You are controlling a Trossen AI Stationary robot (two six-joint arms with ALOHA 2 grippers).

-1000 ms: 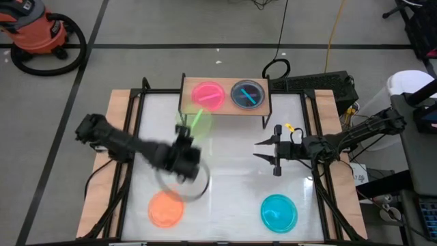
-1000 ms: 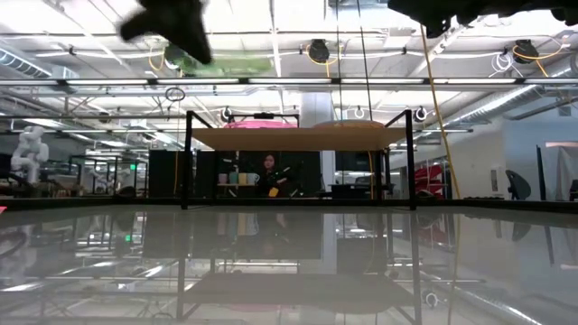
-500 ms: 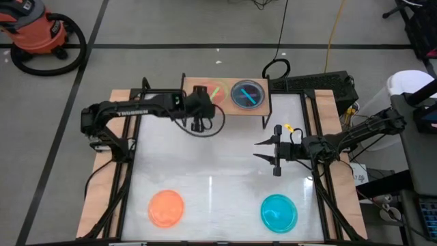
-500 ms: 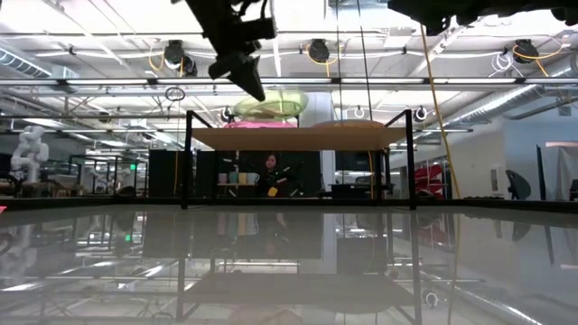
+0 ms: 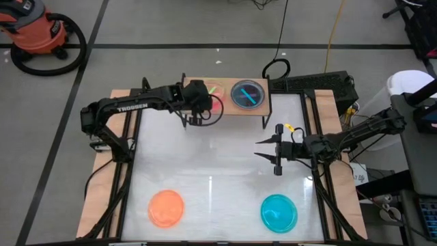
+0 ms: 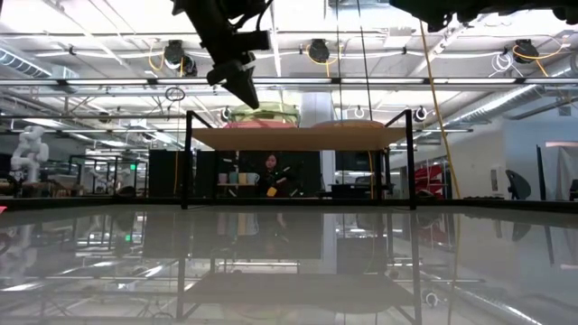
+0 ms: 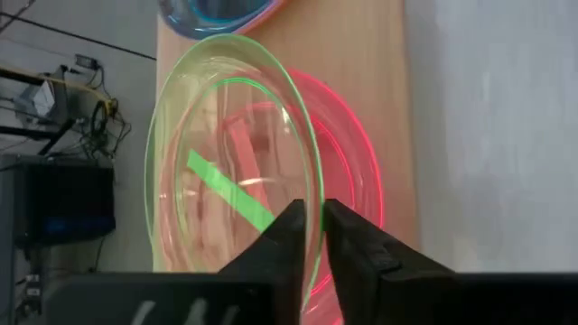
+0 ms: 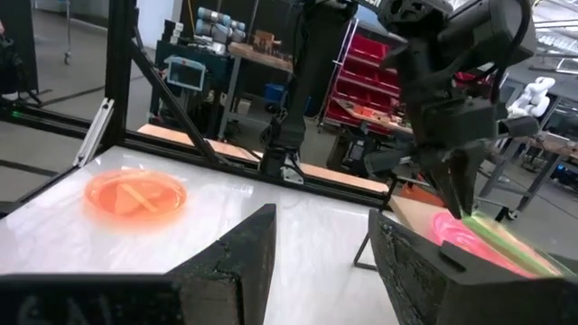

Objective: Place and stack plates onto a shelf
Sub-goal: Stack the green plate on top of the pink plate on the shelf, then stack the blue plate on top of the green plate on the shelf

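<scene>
High view: left arm lettered "TROSSEN". Left gripper (image 5: pixel 205 108) clenched on green plate (image 7: pixel 226 171) rim, over pink plate (image 7: pixel 348 208) on shelf (image 5: pixel 225 108); blue plate (image 5: pixel 247 94) beside. Right gripper (image 5: pixel 265 152) released, mid-table. Orange plate (image 5: pixel 166 208), second blue plate (image 5: pixel 278 212) on glossy white table (image 5: pixel 225 178). Grey floor, orange vacuum (image 5: pixel 37 31).

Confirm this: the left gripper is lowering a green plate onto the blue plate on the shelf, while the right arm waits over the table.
Not quite. The left gripper holds the green plate over the pink plate, not the blue plate, which lies beside it on the shelf; the left wrist view shows this. The right gripper does wait over the table.
</scene>
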